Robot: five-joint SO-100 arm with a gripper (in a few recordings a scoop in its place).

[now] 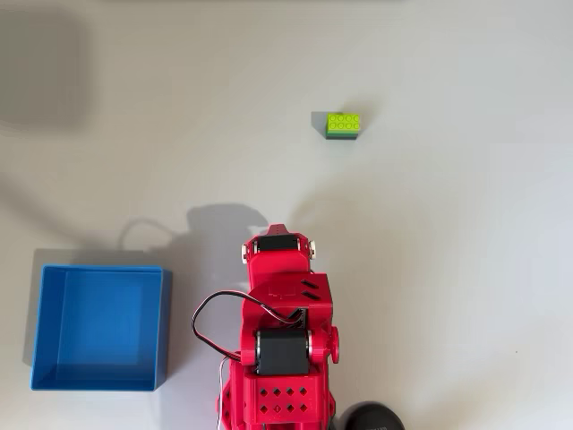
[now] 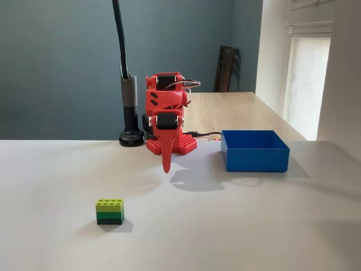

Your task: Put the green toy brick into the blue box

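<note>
White tabletop holds a lime-over-dark-green studded brick, apart from the empty, closed red end effector.

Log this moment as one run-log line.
phase: pre-reach | gripper: shut, empty, pointing down near base | green toy brick: on table, untouched | blue box: empty, beside arm

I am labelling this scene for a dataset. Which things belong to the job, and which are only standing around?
Job: green toy brick, blue box, gripper.
Standing around: black lamp stand behind the arm, dark chair at the far wooden table.
</note>
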